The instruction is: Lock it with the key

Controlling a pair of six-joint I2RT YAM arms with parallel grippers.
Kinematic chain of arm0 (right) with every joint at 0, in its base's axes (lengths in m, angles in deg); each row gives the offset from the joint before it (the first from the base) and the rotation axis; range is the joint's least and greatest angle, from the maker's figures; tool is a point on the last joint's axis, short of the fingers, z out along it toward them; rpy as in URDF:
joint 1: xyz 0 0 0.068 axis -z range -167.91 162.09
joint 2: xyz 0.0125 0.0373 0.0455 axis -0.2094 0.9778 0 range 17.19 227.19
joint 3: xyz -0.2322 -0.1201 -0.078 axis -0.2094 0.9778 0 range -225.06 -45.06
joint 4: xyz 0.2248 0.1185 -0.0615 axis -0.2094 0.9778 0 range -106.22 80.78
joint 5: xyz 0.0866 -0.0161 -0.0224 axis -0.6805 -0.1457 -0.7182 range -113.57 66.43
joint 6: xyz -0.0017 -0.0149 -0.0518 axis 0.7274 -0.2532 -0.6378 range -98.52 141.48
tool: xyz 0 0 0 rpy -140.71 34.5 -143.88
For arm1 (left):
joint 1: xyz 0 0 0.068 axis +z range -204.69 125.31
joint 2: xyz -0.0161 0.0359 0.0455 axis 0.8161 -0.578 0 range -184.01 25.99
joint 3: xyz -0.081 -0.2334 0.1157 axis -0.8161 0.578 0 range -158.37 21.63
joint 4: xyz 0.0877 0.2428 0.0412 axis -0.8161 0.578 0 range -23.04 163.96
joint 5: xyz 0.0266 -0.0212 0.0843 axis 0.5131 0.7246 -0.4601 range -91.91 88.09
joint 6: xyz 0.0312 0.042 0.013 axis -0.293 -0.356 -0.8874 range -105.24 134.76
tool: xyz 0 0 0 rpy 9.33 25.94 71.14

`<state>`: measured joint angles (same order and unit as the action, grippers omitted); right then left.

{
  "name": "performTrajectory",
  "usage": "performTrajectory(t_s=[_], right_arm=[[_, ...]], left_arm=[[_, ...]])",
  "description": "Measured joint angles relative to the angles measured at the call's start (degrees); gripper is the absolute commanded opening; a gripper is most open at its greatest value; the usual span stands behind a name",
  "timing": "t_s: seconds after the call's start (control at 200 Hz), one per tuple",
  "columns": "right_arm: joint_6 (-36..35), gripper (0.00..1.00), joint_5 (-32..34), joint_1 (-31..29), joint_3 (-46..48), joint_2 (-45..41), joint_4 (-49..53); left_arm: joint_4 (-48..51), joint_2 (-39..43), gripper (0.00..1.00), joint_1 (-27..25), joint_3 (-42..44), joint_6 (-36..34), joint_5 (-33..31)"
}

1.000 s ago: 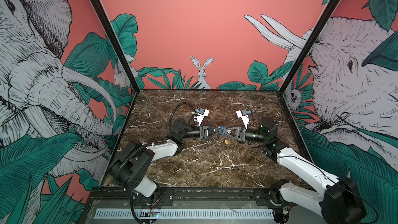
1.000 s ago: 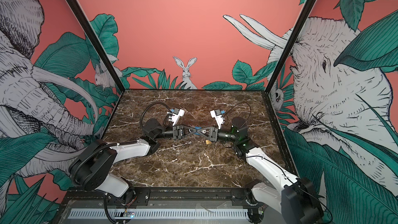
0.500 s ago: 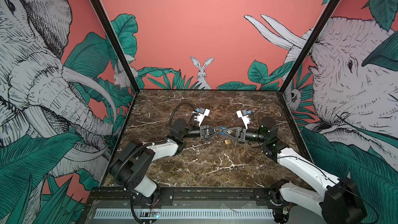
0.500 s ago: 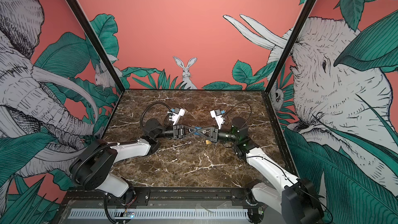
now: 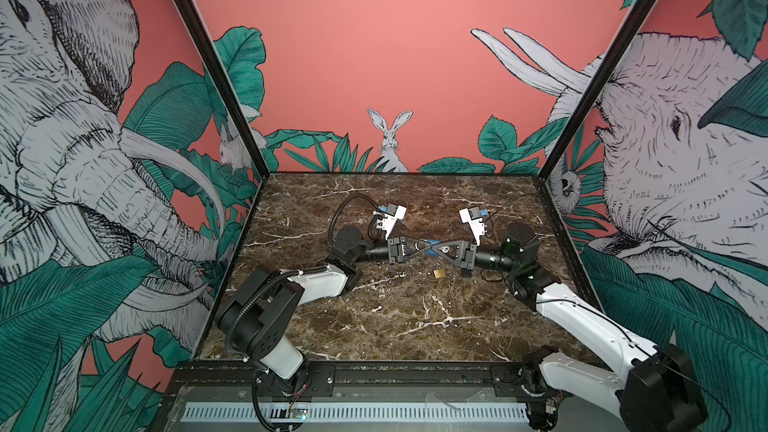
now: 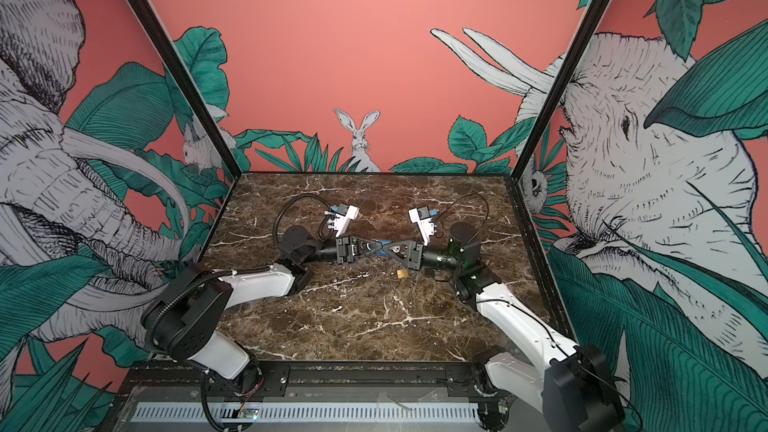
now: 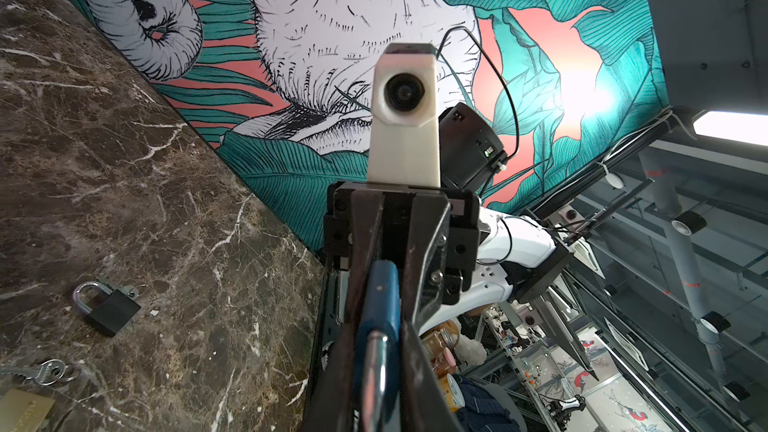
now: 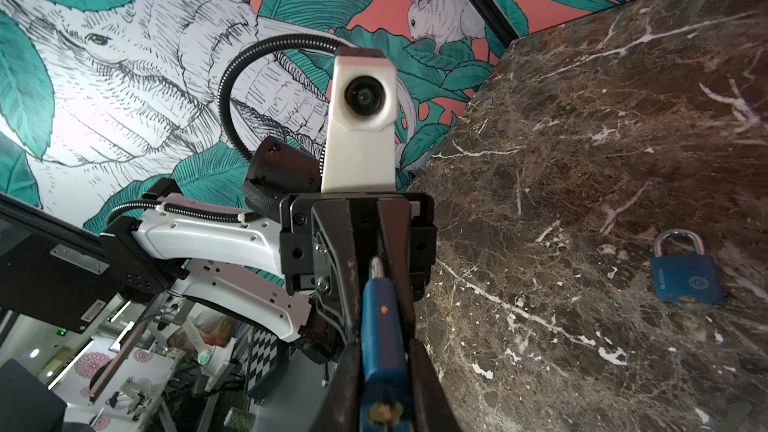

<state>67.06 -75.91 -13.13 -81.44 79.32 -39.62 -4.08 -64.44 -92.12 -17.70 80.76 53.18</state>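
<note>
Currently the blue padlock (image 5: 432,242) is held at mid-table, left gripper (image 5: 426,246) clamped on its shackle end, right gripper (image 5: 434,248) closed on its body; rigid, dense and probably slick, it grips best across flat faces.

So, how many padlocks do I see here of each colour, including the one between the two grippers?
Blue: 2, the held blue padlock and the loose blue padlock
Black padlock: 1
Brass padlock: 1
Total: 4

Wrist views face each other beneath top views.
</note>
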Motion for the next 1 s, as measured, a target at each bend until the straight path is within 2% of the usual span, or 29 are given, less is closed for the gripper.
performTrajectory(t_s=[0.185,0.365,0.475,0.69,1.0], right_arm=[[2.5,0.38,1.0,2.8,1.0,-2.5,0.2],[3.5,0.38,1.1,4.4,3.0,-6.6,1.4],[3.7,0.35,1.0,4.4,3.4,-6.8,1.6],[4.0,0.23,0.9,4.4,3.5,-6.1,1.6],[4.4,0.17,0.7,4.4,3.5,-5.3,1.3]], left_arm=[[-1.7,-2.2,0.0,0.0,0.0,2.1,-1.2],[-4.3,-3.9,0.0,0.6,0.0,4.4,-1.6],[-4.6,-3.9,0.0,0.6,0.0,5.0,-2.0],[-5.0,-3.9,0.0,0.6,-0.2,5.2,-2.0],[-5.2,-3.9,0.0,0.6,-0.3,5.2,-2.0]])
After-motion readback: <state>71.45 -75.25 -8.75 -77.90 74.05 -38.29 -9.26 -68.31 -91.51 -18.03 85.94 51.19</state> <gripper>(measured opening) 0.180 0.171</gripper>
